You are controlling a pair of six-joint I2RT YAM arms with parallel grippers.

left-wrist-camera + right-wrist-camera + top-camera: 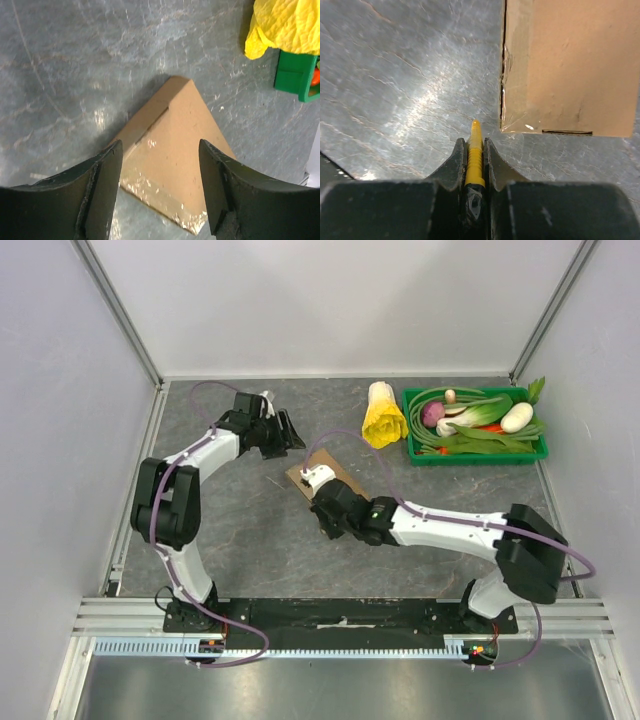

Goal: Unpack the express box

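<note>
The express box is a small flat brown cardboard box lying shut at the table's middle, with clear tape along its edges. It shows in the left wrist view and in the right wrist view. My left gripper is open and empty, above the table just left of and beyond the box; its jaws frame one box corner. My right gripper is shut on a yellow ridged tool, whose tip points at the table just left of the box's near corner, not touching it.
A green plastic tray of vegetables stands at the back right; its corner shows in the left wrist view. A yellow leafy vegetable lies beside it, also seen by the left wrist. Enclosure walls stand on three sides.
</note>
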